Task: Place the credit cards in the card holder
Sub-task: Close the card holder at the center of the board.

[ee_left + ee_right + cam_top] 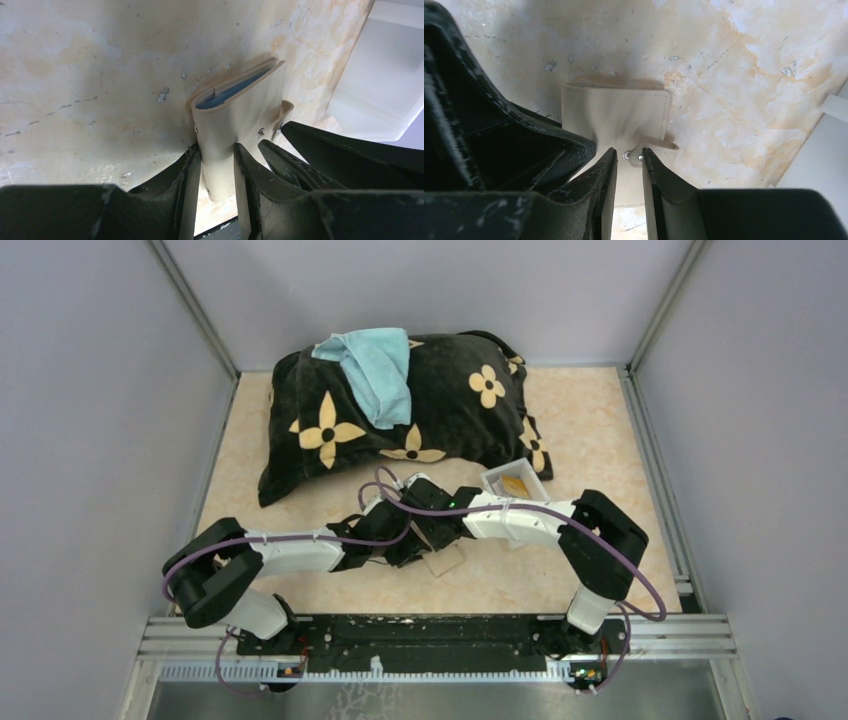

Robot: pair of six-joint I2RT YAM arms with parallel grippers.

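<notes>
The tan card holder [245,110] stands folded on edge on the tabletop, and my left gripper [217,150] is shut on its lower part. The bluish edge of a credit card [232,90] shows inside the fold. In the right wrist view the card holder [616,112] lies ahead of my right gripper [630,151]. That gripper's jaws stand slightly apart around the snap tab [636,156], with a small gap on the left side. From above, both grippers meet over the card holder [447,561]. A gold credit card [515,485] lies in the white tray.
The white open tray [498,477] sits just right of and behind the grippers, close to the card holder [385,75]. A black flowered pillow [400,410] with a light blue cloth [372,370] on it fills the back of the table.
</notes>
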